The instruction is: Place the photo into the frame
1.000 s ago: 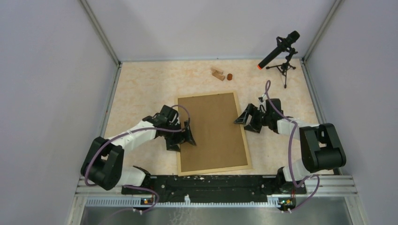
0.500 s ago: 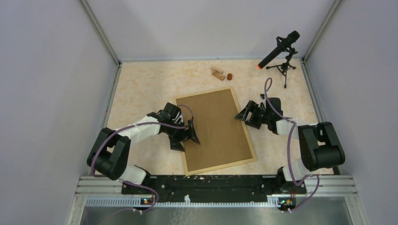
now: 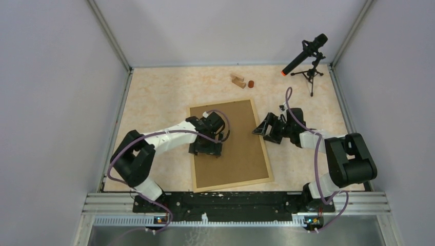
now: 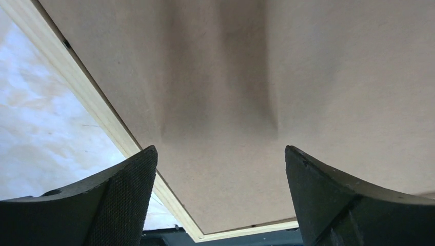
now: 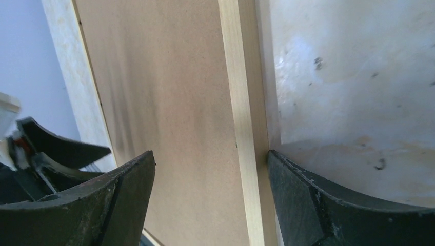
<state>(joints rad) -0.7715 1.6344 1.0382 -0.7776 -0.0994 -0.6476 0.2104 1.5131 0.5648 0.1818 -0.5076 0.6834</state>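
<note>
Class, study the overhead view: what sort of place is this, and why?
Probably a robot test booth: grey walls enclose a table, a left arm and a right arm are bolted to a rail at its near edge, and a microphone stands on a tripod.

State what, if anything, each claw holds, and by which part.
Nothing is held. The left claw hangs open over the brown back of the frame; the right claw stands open astride one long rail, not closed on it.
</note>
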